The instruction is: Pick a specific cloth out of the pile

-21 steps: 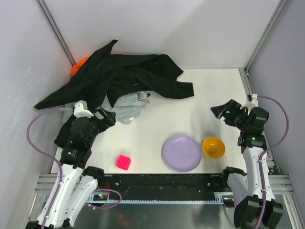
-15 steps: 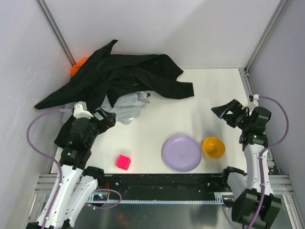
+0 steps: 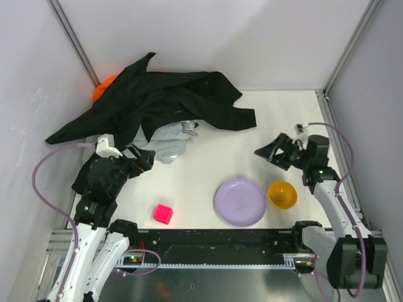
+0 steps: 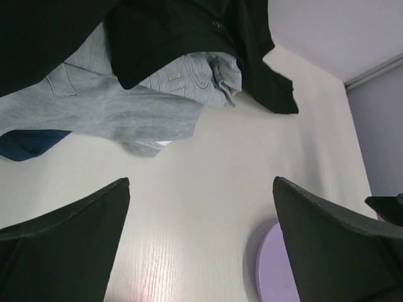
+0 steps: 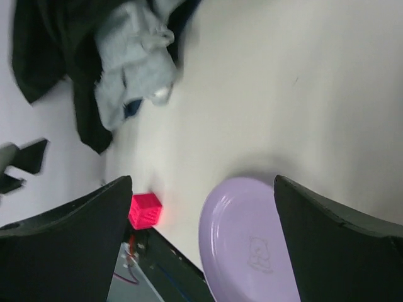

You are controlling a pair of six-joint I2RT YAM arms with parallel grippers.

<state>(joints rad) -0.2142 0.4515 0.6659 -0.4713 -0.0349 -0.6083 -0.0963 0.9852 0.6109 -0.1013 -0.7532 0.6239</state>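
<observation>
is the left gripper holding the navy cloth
No, the left gripper is open over the table, and the navy cloth lies apart from it.

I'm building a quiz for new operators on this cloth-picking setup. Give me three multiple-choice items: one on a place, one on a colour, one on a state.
1. The pink cube lies: A) left of the purple plate, apart from it; B) on that plate; C) in a gripper.
2. The cloth showing at the light grey cloth's edge is: A) red; B) yellow; C) navy blue.
3. The left gripper is: A) shut on the cloth; B) open, empty; C) shut on the cube.
Answers: 1 A, a gap separates them; 2 C, the left wrist view shows it; 3 B, its fingers stand wide apart.
</observation>
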